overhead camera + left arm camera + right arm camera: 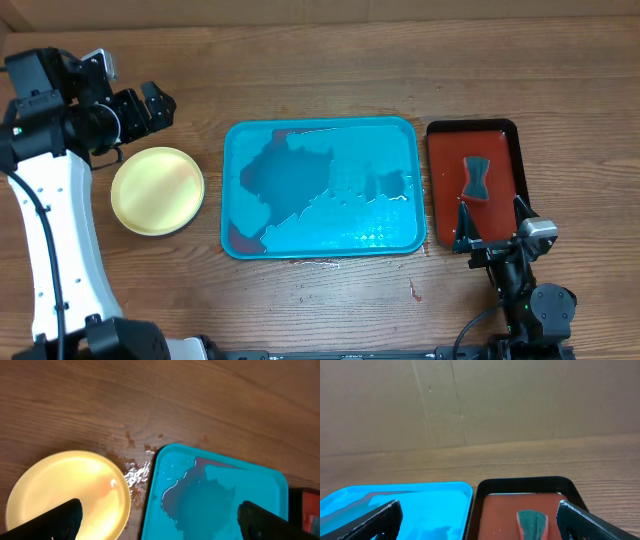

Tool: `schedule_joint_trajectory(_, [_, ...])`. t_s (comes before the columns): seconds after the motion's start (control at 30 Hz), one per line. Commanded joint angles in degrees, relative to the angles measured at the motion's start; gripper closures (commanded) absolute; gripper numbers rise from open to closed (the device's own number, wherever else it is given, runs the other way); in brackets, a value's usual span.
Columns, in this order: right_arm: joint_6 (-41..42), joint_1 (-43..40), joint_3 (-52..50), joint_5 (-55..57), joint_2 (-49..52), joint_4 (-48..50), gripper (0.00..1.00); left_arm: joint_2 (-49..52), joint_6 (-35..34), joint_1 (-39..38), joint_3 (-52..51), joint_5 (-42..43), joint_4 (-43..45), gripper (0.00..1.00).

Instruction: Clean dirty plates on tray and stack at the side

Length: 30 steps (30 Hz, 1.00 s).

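Wooden table (330, 300) carries all items; its far edge meets a cardboard wall (480, 400).

Teal tray (320, 190) sits at centre. It holds no plates. A wet film with darker patches covers its floor, and what the film is cannot be told. In the left wrist view the tray's near side is cut off by the frame.

Dark red tray (445, 190), black-rimmed, lies just right of the teal one. The right arm covers its near edge.

Pale yellow-green plate (157, 190) rests on the table left of the tray, near it but apart. Its face looks clean. Whether other plates lie beneath it cannot be told.

Sponge (478, 178), dark and waisted, lies in the red tray.

Left gripper (159, 510) hangs above the plate and tray corner, fingers spread wide, holding nothing. Right gripper (479, 510) is likewise spread and empty, near the red tray.

Brown specks (131, 439) mark the wood between plate and tray.
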Motion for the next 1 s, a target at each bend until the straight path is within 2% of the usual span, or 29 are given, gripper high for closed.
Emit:
schedule_joint_trajectory(0.0, [0.0, 0.4, -0.6, 0.6, -0.7, 0.2, 0.00, -8.2, 1.2, -1.5, -2.8, -5.2, -1.5, 0.00])
schedule_joint_trajectory(0.23, [0.0, 0.4, -0.6, 0.6, -0.7, 0.2, 0.00, -23.0, 2.1, -7.1, -13.2, -17.1, -0.8, 0.00])
schedule_joint_trajectory(0.3, [0.0, 0.4, -0.6, 0.6, -0.7, 0.2, 0.00, -27.8, 2.8, -8.4, -18.6, -18.7, 4.4, 0.00])
schedule_joint_trajectory(0.5, [0.0, 0.4, -0.6, 0.6, -0.7, 0.2, 0.00, -45.4, 5.1, -9.2, -41.0, -18.2, 27.6, 0.00])
schedule_joint_trajectory(0.7, [0.0, 0.4, -0.6, 0.6, -0.7, 0.2, 0.00, -61.7, 9.6, -9.0, -60.2, -18.1, 44.4, 0.00])
schedule_joint_trajectory(0.83, [0.0, 0.4, -0.6, 0.6, -0.7, 0.2, 0.00, -70.9, 15.1, -9.0, -69.4, -16.4, 49.7, 0.00])
schedule_joint_trajectory(0.97, [0.0, 0.4, -0.6, 0.6, -0.7, 0.2, 0.00, -78.2, 21.4, -9.0, -75.5, -14.9, 50.9, 0.00])
